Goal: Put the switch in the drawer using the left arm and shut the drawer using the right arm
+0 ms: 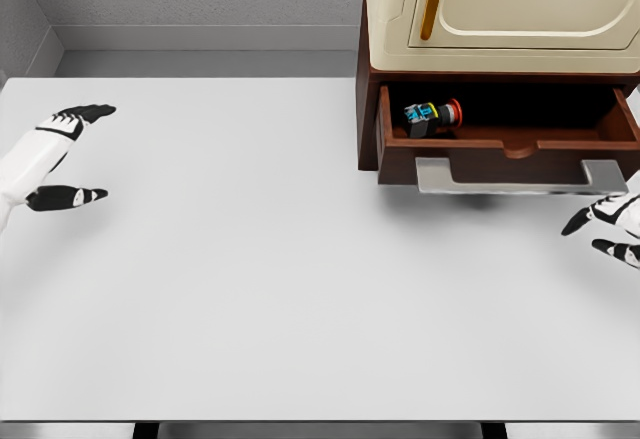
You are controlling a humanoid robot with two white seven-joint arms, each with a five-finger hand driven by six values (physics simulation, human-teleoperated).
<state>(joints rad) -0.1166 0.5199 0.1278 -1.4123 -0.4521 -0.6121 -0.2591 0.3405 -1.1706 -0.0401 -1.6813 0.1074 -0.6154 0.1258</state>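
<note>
Nearest me is the bare white surface (300, 289), with nothing on it between my two arms. My left hand (55, 154) sits out at the far left edge, fingers (85, 113) spread and holding nothing; as I read it, its part is finished, so I'd keep it parked well apart from the cabinet. My right hand (612, 227) hovers low at the right edge, just below and beside the right end of the drawer's grey handle (520, 176), fingers loosely spread, gripping nothing, not touching the handle as far as I can see.

Further back, the drawer (505, 144) stands pulled open from the brown cabinet (368, 109), and the switch (432, 116) lies inside it toward the left end, red cap pointing right.

So the step in hand is the closing. I'd bring my right palm flat against the drawer front near its middle, not the corner, so the push runs straight back and the drawer doesn't skew. I'd push steadily, since a shove could jolt the switch around.
</note>
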